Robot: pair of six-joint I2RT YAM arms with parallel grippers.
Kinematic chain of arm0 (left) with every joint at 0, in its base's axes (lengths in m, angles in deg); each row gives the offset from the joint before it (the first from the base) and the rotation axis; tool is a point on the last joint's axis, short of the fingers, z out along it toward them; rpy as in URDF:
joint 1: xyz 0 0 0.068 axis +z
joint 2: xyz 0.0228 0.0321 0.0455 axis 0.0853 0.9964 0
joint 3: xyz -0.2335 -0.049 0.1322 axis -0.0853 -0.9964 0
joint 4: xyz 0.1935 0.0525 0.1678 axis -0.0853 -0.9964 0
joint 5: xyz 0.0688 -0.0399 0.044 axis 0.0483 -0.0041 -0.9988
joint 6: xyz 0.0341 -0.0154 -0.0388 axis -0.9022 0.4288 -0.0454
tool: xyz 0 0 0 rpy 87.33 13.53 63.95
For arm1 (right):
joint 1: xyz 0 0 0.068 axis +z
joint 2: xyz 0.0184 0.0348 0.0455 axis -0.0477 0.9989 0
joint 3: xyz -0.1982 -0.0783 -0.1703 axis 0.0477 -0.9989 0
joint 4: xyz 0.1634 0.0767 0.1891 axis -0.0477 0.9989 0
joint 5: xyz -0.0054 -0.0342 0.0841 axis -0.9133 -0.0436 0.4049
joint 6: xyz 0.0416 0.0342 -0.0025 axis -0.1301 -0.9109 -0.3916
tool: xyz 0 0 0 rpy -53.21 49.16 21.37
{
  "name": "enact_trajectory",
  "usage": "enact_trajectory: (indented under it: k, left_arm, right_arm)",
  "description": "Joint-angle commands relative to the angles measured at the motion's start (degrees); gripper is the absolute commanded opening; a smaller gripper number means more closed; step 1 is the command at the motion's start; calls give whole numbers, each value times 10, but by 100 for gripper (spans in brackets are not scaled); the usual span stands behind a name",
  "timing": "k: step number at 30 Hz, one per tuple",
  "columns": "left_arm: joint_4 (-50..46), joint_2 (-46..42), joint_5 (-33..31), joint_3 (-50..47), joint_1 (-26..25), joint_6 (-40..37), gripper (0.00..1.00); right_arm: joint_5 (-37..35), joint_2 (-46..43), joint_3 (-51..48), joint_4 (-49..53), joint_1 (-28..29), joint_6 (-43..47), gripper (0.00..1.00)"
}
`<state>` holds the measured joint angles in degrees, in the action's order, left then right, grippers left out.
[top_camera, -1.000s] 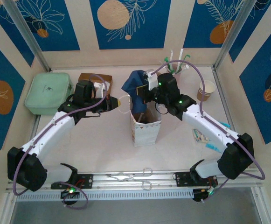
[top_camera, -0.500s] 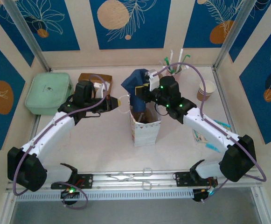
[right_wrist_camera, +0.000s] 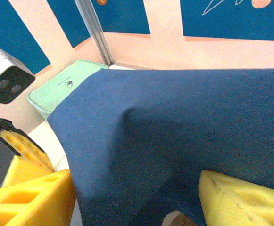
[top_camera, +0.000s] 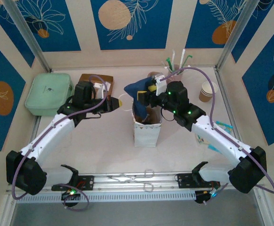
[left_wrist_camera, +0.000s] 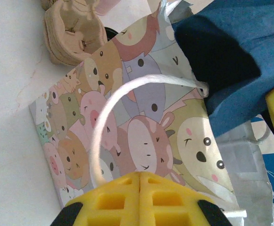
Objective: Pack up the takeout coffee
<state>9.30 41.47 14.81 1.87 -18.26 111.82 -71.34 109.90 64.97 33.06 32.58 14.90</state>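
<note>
PACKING STATION: The takeout coffee cup [top_camera: 208, 92] stands upright near the right edge of the table [top_camera: 103, 146], its white inside showing. It is at 2 o'clock from the cartoon-printed gift bag [top_camera: 146, 129] and well apart from the 2 grippers. The bag stands mid-table with a blue cloth [top_camera: 137, 92] rising from its mouth. At the bag's 12 o'clock, the right gripper [top_camera: 149, 94] has its fingers spread wide, the cloth draped loosely between them. At 10 o'clock, the left gripper [top_camera: 114, 102] is clamped on the bag's white cord handle [top_camera: 123, 100]. A mint-green case [top_camera: 48, 92] sits farther out at 10 o'clock. A moulded-pulp cup carrier [left_wrist_camera: 73, 33] lies beyond the bag.
</note>
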Motion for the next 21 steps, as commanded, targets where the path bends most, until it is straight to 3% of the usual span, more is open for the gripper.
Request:
enact_trajectory:
  k: [1, 13, 21]
  left_arm:
    - [-5, -12, 4, 10, -2, -1, 6]
    - [-22, -25, -6, 29, -2, -5, 6]
    - [-28, -25, -8, 43, -2, -8, 7]
  right_arm:
    - [-11, -11, 13, 20, 5, 10, 70]
    - [-11, -44, 55, 64, 12, 10, 74]
    - [-36, 7, 206, 178, 12, 16, 73]
